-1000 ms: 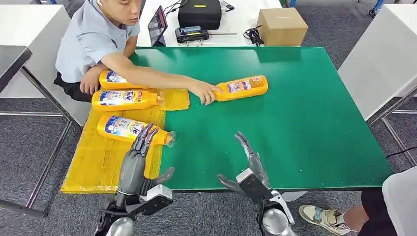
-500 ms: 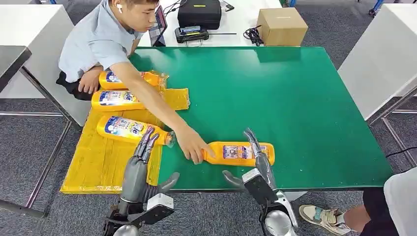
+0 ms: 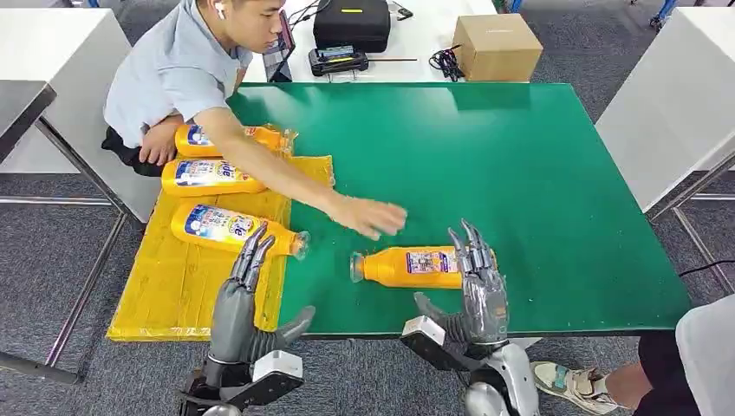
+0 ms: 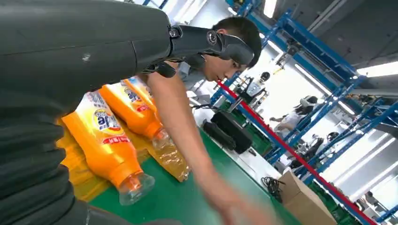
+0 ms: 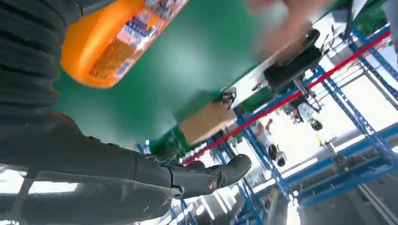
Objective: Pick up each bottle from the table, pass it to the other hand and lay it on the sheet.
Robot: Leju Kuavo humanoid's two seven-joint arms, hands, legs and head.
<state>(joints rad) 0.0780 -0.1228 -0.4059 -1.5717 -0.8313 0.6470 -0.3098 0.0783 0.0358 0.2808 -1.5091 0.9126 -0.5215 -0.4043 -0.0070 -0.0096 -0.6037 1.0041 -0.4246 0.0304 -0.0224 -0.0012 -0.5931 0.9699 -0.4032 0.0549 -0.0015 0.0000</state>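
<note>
Currently: pick-up step. Bottle [image 3: 418, 267] lying on green worktop [image 3: 537, 173], just beside right robot hand [image 3: 479, 282], fingers spread, grasping nothing. Left robot hand [image 3: 245, 290] released, near yellow sheet [image 3: 178, 286]. Next, judged: close right around bottle body

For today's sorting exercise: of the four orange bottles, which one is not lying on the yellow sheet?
The bottle lying alone on the green table, under the right hand. The other three lie on the yellow sheet.
</note>
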